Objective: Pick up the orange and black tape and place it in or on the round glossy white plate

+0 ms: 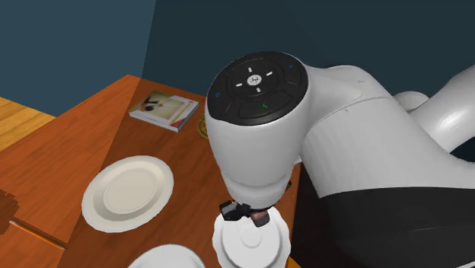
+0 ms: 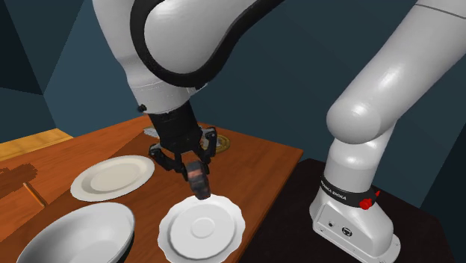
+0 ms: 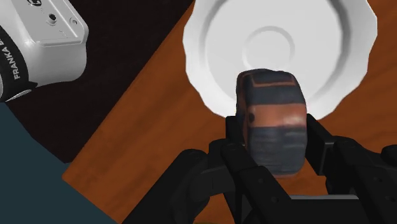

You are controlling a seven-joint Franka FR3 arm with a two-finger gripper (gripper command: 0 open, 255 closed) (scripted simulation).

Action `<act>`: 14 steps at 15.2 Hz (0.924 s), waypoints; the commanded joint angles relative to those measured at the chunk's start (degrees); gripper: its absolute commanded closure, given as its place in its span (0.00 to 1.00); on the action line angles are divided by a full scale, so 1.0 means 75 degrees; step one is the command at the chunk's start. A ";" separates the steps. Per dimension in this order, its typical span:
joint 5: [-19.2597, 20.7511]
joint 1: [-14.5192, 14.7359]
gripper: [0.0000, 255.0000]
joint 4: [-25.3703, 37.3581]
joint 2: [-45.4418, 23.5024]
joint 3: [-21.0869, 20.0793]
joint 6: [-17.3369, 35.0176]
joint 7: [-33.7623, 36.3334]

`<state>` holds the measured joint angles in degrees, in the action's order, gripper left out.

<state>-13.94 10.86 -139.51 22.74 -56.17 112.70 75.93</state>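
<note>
I'm holding the orange and black tape (image 3: pixel 273 121) in the gripper (image 3: pixel 273 137). The two black fingers (image 3: pixel 232 149) are pinching it from both sides w/ only the tape's width between them, so it's a firm clasp and not a loose cradle. I'm gripping it across its narrow sides, prob. because that's the span the jaws can close on, and it leaves the free end hanging past the fingertips toward the table (image 2: pixel 254 168). In the second exterior view the tape (image 2: pixel 198 181) is hanging in the air just above the far rim of the glossy white plate (image 2: pixel 202 228), which has a wavy rim. I'm reading that plate as the target, not the cream plate (image 2: pixel 112 177) or the bowl (image 2: pixel 75 235) beside it. In the wrist view the tape is overlapping the plate (image 3: pixel 280 51) at its rim on the gripper side, not over the centre well, so I'm judging a bit more travel inward is needed before letting go. Its long axis is running approx. along the fingers, pointing down at the plate w/ a slight tilt, and an orange band is crossing it between the darker ends. In the shoulder view the gripper (image 1: pixel 245 213) is sitting under the wrist, right over the plate (image 1: pixel 251 242).
</note>
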 commanded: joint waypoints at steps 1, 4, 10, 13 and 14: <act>-0.0130 0.0120 1.00 -0.0031 0.0017 -0.0164 0.0025 0.0212; -0.0045 -0.0011 1.00 -0.0188 -0.0221 -0.0389 0.0390 0.0337; 0.0270 -0.0380 1.00 -0.0462 -0.0817 -0.0916 0.1147 0.0691; 0.0545 -0.0638 1.00 -0.0578 -0.1195 -0.1228 0.1536 0.0950; 0.0663 -0.0739 1.00 -0.0614 -0.1338 -0.1342 0.1667 0.1055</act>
<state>-9.91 6.14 -143.91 13.89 -65.26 124.13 82.95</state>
